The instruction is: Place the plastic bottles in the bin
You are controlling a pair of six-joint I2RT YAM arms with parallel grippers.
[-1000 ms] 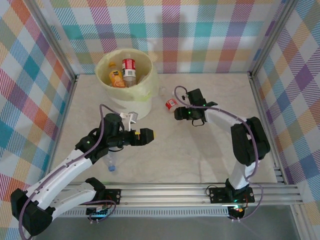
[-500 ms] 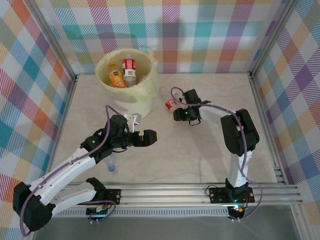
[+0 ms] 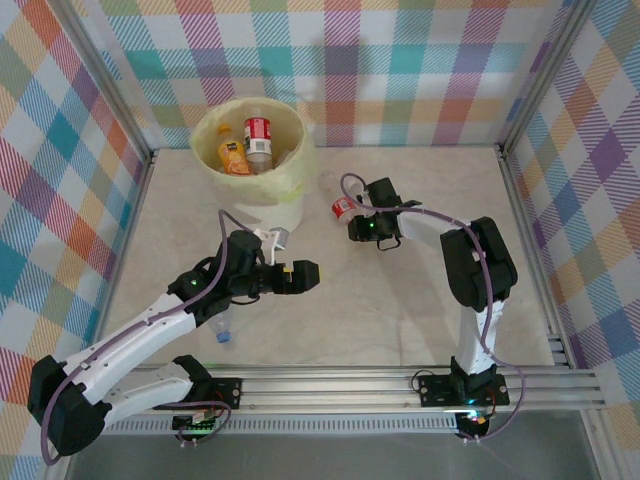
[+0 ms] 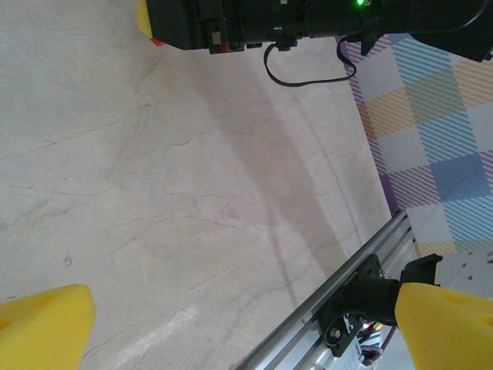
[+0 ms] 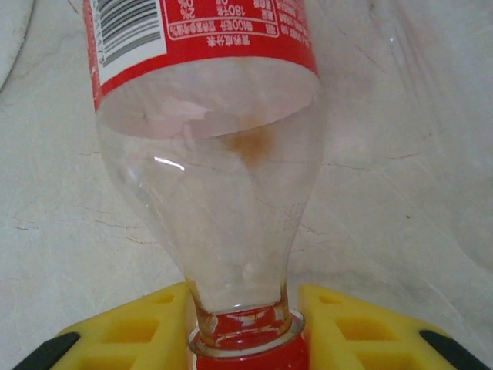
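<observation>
A clear plastic bottle with a red label (image 5: 202, 46) lies on the table, its red cap towards me. My right gripper (image 5: 245, 339) is shut on its neck, a yellow finger (image 5: 146, 327) on each side. From above, this bottle (image 3: 343, 208) lies just right of the bin (image 3: 290, 190), with the right gripper (image 3: 354, 218) at its near end. Inside the pale-yellow bin lie an orange bottle (image 3: 233, 155) and a red-labelled one (image 3: 258, 138). My left gripper (image 3: 309, 275) hangs open over the table's middle with nothing between its fingers (image 4: 42, 327). Another bottle (image 3: 222, 325) lies under the left arm.
The plaid walls close in the table on three sides. An aluminium rail (image 3: 350, 385) runs along the near edge and also appears in the left wrist view, rail (image 4: 339, 281). The right arm (image 4: 308, 19) crosses the top of that view.
The right gripper has closed on the red-labelled bottle's neck. The left arm has moved a little to the right and nearer, its gripper still open.
</observation>
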